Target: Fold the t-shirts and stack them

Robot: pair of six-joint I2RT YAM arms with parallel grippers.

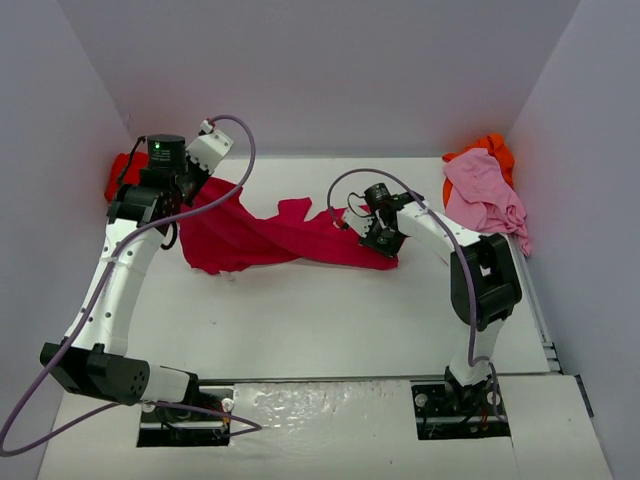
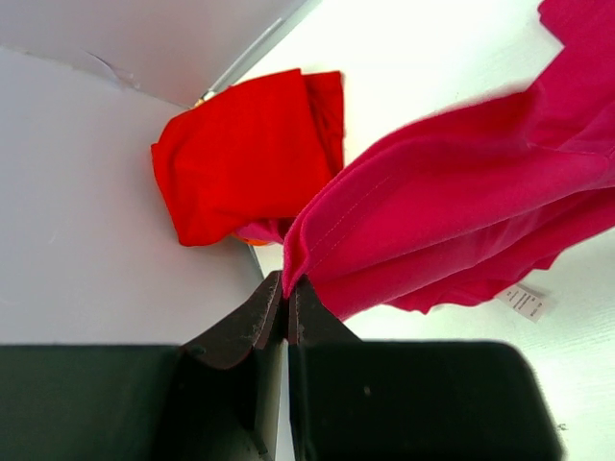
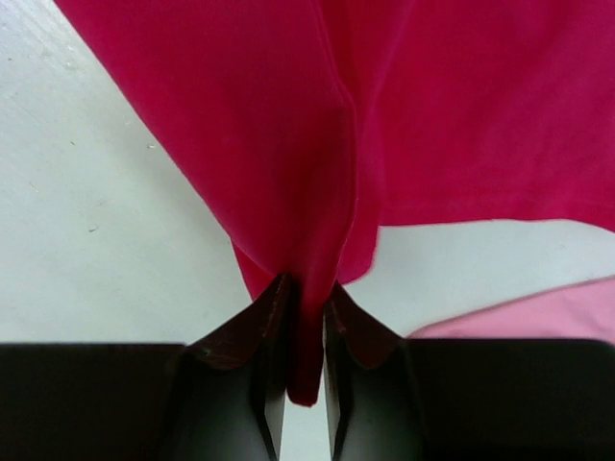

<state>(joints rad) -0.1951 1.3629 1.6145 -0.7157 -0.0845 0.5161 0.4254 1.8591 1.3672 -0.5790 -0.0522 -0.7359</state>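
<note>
The crimson-magenta t-shirt [image 1: 270, 240] is stretched out in a twisted band across the table between both arms. My left gripper [image 2: 285, 283] is shut on its left hem, pinching a thin fold of the crimson shirt [image 2: 452, 182]; in the top view the left gripper [image 1: 193, 188] is at the back left. My right gripper [image 3: 307, 286] is at the shirt's right end, its jaws slightly parted around a hanging fold of the crimson cloth [image 3: 288, 163]. In the top view the right gripper [image 1: 384, 243] is low over the table.
A folded bright red t-shirt [image 1: 120, 172] [image 2: 245, 154] lies in the back left corner against the wall. A pale pink t-shirt [image 1: 485, 195] [image 3: 538, 312] is heaped over an orange t-shirt [image 1: 495, 150] at the back right. White walls enclose the table.
</note>
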